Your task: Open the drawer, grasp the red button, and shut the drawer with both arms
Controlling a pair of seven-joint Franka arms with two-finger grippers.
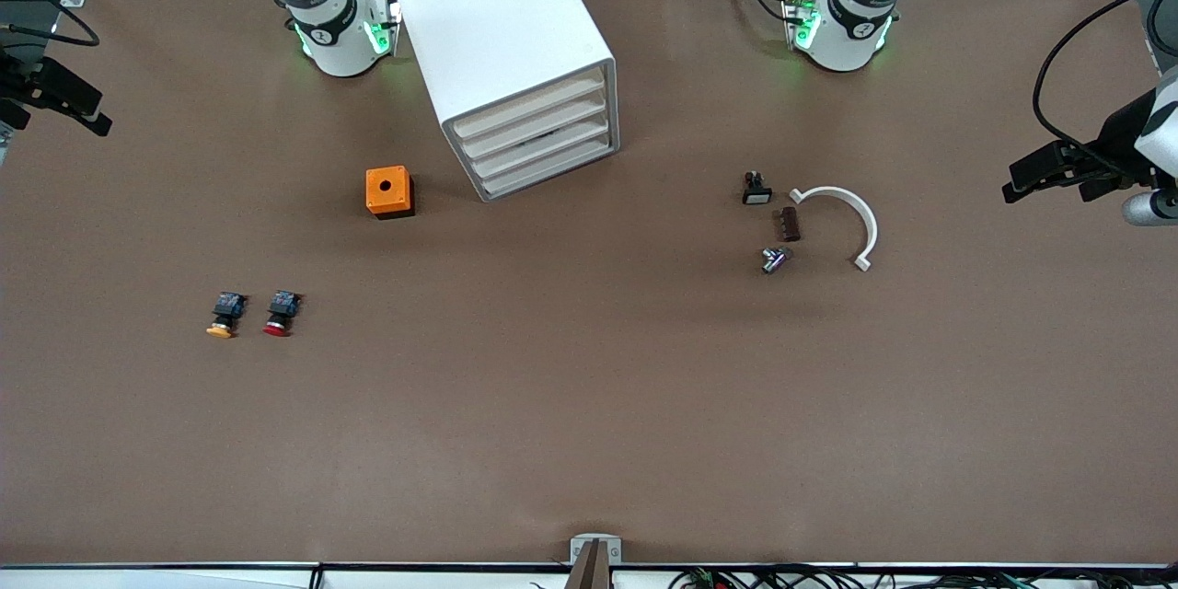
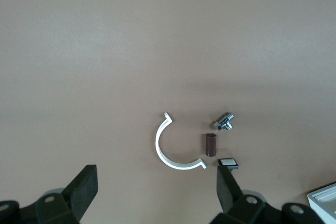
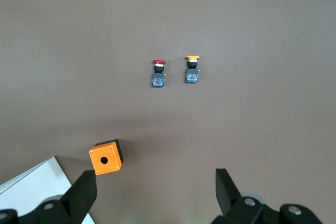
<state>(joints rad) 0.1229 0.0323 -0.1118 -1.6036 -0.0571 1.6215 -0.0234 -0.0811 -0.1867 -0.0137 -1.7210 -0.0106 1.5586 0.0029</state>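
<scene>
Red cap down, the button lies on the brown bench nearest the front camera, beside its yellow-capped twin. Farther back sits the orange box, then the white cabinet; its drawer looks shut, though I can't be sure. Both arms wait high, likely because nothing is started: left claw and right claw gape wide and empty
</scene>
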